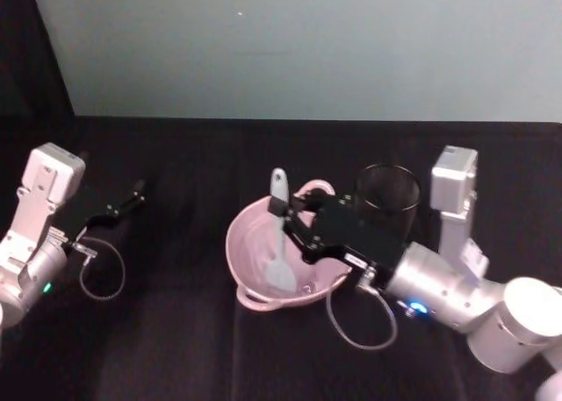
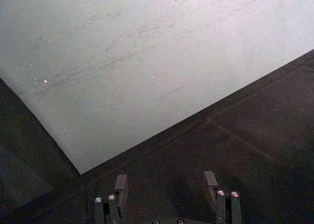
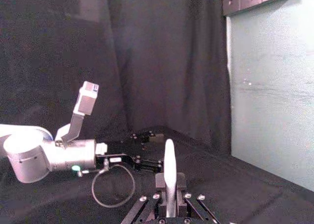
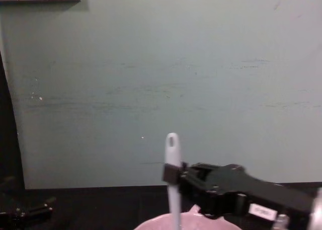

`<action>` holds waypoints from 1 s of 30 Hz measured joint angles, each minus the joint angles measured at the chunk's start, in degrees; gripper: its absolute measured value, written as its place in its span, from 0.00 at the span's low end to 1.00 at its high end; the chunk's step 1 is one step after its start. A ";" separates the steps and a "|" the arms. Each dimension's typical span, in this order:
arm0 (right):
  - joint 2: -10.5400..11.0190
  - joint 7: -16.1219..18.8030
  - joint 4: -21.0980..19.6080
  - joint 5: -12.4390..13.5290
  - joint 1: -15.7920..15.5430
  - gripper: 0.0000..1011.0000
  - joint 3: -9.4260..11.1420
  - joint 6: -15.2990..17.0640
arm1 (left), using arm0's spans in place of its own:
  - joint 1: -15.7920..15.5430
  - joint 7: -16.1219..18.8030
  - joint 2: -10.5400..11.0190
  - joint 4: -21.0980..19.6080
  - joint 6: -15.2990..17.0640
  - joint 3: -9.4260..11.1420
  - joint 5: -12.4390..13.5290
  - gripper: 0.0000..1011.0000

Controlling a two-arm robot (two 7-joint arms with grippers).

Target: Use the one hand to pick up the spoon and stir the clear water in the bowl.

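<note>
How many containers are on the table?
2: the bowl at the centre, and a mesh cup behind it to the right. The right gripper, holding the spoon, may hide more.

The chest view's lower edge cuts off most of the bowl (image 4: 156, 223) (a pink sliver of rim shows) and the head of the spoon (image 4: 173, 189). In the head view my right gripper (image 1: 288, 213) covers the bowl's right rim, and my jaws hide a stretch of the spoon's handle.
</note>
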 joint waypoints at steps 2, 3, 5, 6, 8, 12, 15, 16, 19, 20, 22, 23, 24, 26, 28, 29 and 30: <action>-0.91 -0.05 0.91 0.01 0.79 0.11 -0.62 -0.14 | 0.00 0.00 0.00 0.00 0.00 0.00 0.00 1.00; -1.98 -0.18 2.19 0.00 1.74 0.11 -1.13 -0.65 | 0.00 0.00 0.00 0.00 0.00 0.00 0.00 1.00; -2.87 -0.51 3.25 -0.12 2.53 0.11 -1.46 -1.42 | 0.00 0.00 0.00 0.00 0.00 0.00 0.00 1.00; -3.87 -1.02 4.69 -0.50 3.49 0.11 -1.68 -2.42 | 0.00 0.00 0.00 0.00 0.00 0.00 0.00 1.00; -5.32 -1.96 7.02 -1.44 4.99 0.12 -1.81 -4.26 | 0.00 0.00 0.00 0.00 0.00 0.00 0.00 1.00; -7.03 -3.34 10.46 -3.07 6.86 0.11 -1.69 -6.72 | 0.00 0.00 0.00 0.00 0.00 0.00 0.00 1.00; -8.33 -5.13 13.96 -4.97 8.61 0.11 -0.97 -8.78 | 0.00 0.00 0.00 0.00 0.00 0.00 0.00 1.00; -8.70 -5.90 15.39 -5.81 9.27 0.11 -0.56 -9.56 | 0.00 0.00 0.00 0.00 0.00 0.00 0.00 1.00; -8.89 -7.25 17.37 -7.18 10.23 0.11 0.52 -10.84 | 0.00 0.00 0.00 0.00 0.00 0.00 0.00 1.00; -8.80 -7.41 17.61 -7.37 10.31 0.11 0.80 -10.96 | 0.00 0.00 0.00 0.00 0.00 0.00 0.00 1.00; -8.23 -7.72 17.67 -7.70 10.36 0.11 1.63 -11.01 | 0.00 0.00 0.00 0.00 0.00 0.00 0.00 1.00; -7.96 -7.72 17.47 -7.77 10.28 0.11 1.90 -10.99 | 0.00 0.00 0.00 0.00 0.00 0.00 0.00 1.00; -7.71 -7.70 17.20 -7.83 10.17 0.11 2.10 -10.89 | 0.00 0.00 0.00 0.00 0.00 0.00 0.00 1.00; -6.57 -7.28 15.82 -7.81 9.50 0.11 2.78 -10.31 | 0.00 0.00 0.00 0.00 0.00 0.00 0.00 1.00; -5.75 -6.68 14.56 -7.68 8.79 0.11 3.13 -9.81 | 0.00 0.00 0.00 0.00 0.00 0.00 0.00 1.00; -5.33 -6.30 13.89 -7.55 8.40 0.11 3.27 -9.49 | 0.00 0.00 0.00 0.00 0.00 0.00 0.00 1.00; -4.48 -5.67 12.43 -7.14 7.52 0.11 3.55 -8.87 | 0.00 0.00 0.00 0.00 0.00 0.00 0.00 1.00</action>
